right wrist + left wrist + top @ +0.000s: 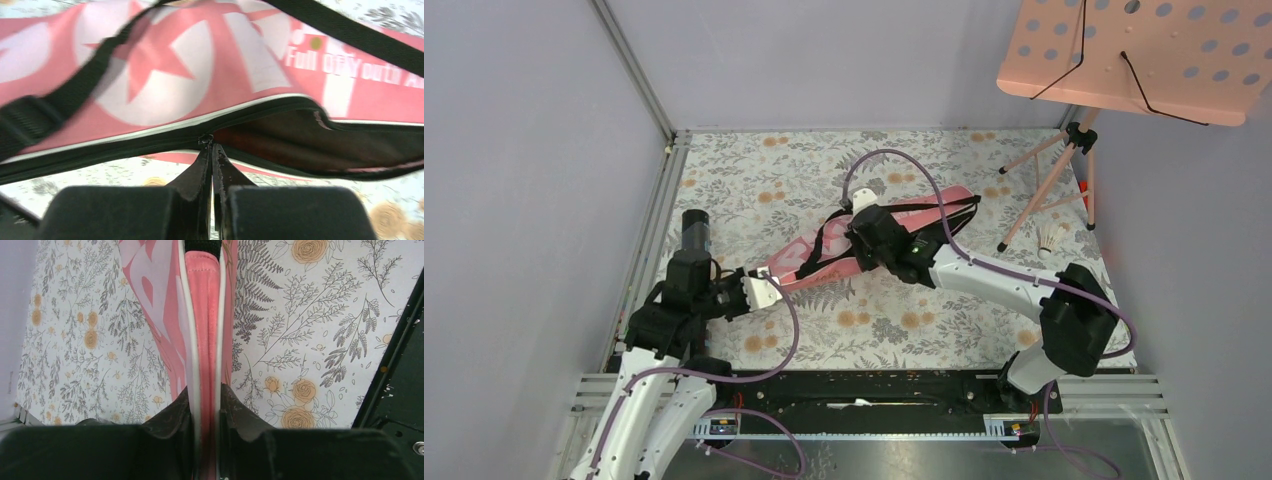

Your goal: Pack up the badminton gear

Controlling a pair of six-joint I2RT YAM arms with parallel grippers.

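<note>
At the mouth of the pink racket bag (150, 75), the right gripper (210, 146) is pinched tight on what looks like the zipper pull (205, 138), its jaws together with only that tab between them. The seam to its right gapes open, so the zip seems only partly run. At the bag's near end the left gripper (206, 395) is clamped on the white-piped edge, probably anchoring the fabric so the slider can travel. The bag lies diagonally across the floral surface (754, 190). A shuttlecock (1049, 240) sits unpacked by the legs of the pink music stand (1134, 60).
</note>
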